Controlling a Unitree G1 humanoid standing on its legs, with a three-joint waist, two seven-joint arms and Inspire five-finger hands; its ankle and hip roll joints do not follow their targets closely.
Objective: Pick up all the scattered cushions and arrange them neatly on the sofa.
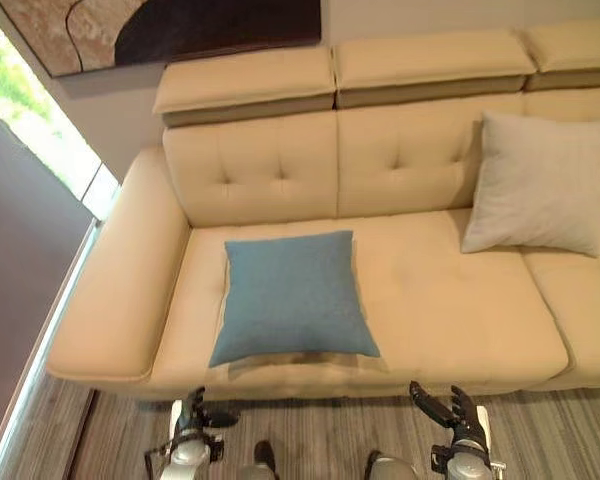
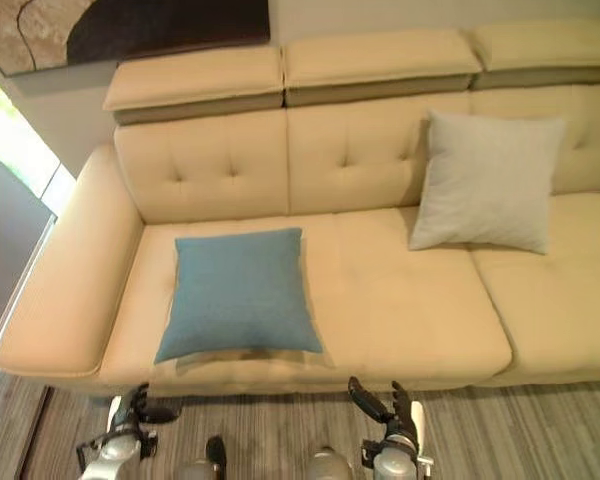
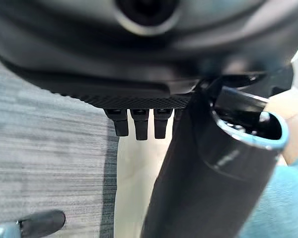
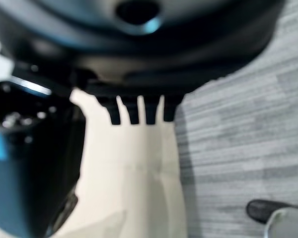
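Observation:
A blue cushion [image 1: 292, 295] lies flat on the left seat of the cream sofa [image 1: 450, 300], on top of a beige layer whose edge [image 1: 310, 362] peeks out at its front. A pale grey cushion [image 1: 542, 182] leans upright against the backrest further right. My left hand [image 1: 192, 428] hangs low in front of the sofa, below the blue cushion, open and holding nothing. Over the floor to the right, my right hand [image 1: 452, 410] is open and also empty. The left wrist view looks past straight fingers [image 3: 139, 124] to a corner of the blue cushion [image 3: 280, 208].
The sofa's wide left armrest [image 1: 115, 290] stands beside a bright window [image 1: 40, 130]. A framed picture [image 1: 180, 25] hangs above the headrests [image 1: 430, 65]. Grey striped flooring [image 1: 330, 435] runs along the sofa's front edge.

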